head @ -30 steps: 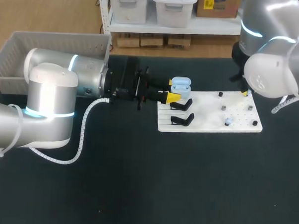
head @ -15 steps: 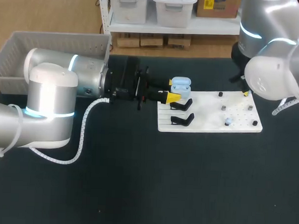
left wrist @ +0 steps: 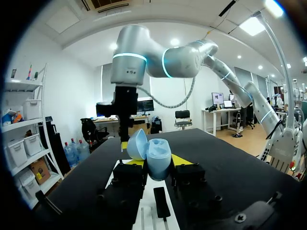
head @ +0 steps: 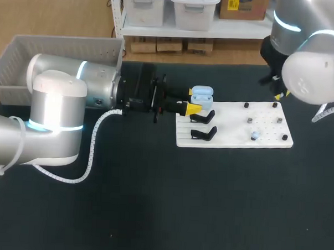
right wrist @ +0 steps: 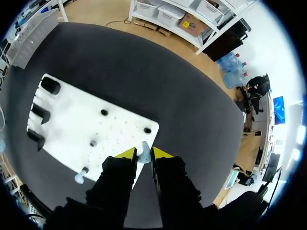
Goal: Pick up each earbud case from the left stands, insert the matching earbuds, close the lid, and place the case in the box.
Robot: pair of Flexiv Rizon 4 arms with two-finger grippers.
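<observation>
Right wrist view: your right pincer (right wrist: 142, 154) clenches the tiny earbud (right wrist: 144, 154) between its tips, likely slippery, so hold its stem.

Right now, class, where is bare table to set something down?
The table between the white board and the near edge is bare. Crowded: the board's left end, with black stands and the left gripper holding the earbud case.

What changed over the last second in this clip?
The right arm shifted up and rightward in the head view, carrying its right gripper away from the white board's far edge with a light blue earbud pinched in it. The left gripper kept holding the open earbud case beside the stands; the other earbud on the board did not move.
</observation>
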